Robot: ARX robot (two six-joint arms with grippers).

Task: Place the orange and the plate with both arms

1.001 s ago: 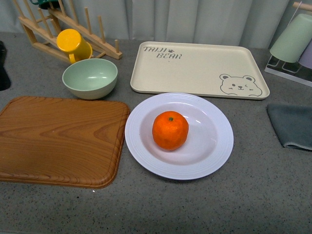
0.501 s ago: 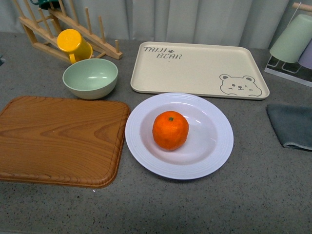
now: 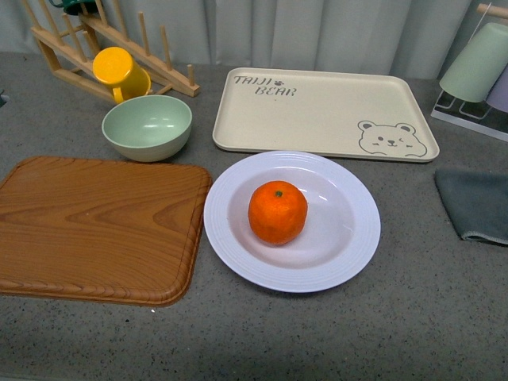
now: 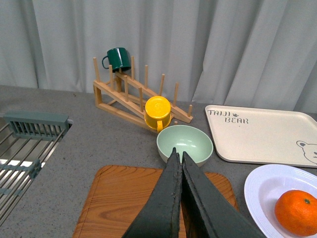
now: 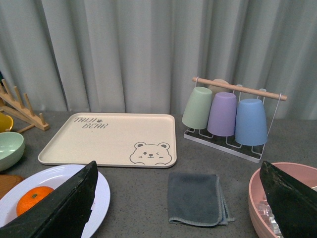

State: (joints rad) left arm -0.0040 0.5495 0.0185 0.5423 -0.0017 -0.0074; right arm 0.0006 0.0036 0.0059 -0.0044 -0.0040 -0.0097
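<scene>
Grey speckled counter point(image 3: 429, 317): we see it carrying everything listed below.
Wooden board point(image 3: 95, 226): lies flat on the robot's left, its right edge just beside the plate.
Bear tray point(image 3: 317, 111): beige, set behind the plate, with nothing on it.
Plate point(image 3: 357, 198): white and round, near the middle of the counter, between the wooden board and the cloth, its far rim just short of the bear tray.
Bowl point(image 3: 143, 147): pale green, upright, behind the wooden board and left of the bear tray.
Cloth point(image 3: 476, 202): dark grey, folded, well to the right of the plate.
Orange point(image 3: 277, 213): we find it sitting in the well of the plate, slightly left of centre, stem dot up.
Mug point(image 3: 119, 73): yellow, tipped on its side just behind the bowl.
Left claw point(image 4: 178, 154): fingers pressed together with nothing between them; it seems to hang over the wooden board, though we cannot judge how high.
Right claw point(image 5: 178, 166): fingers spread wide apart, gripping nothing, away from the plate.
</scene>
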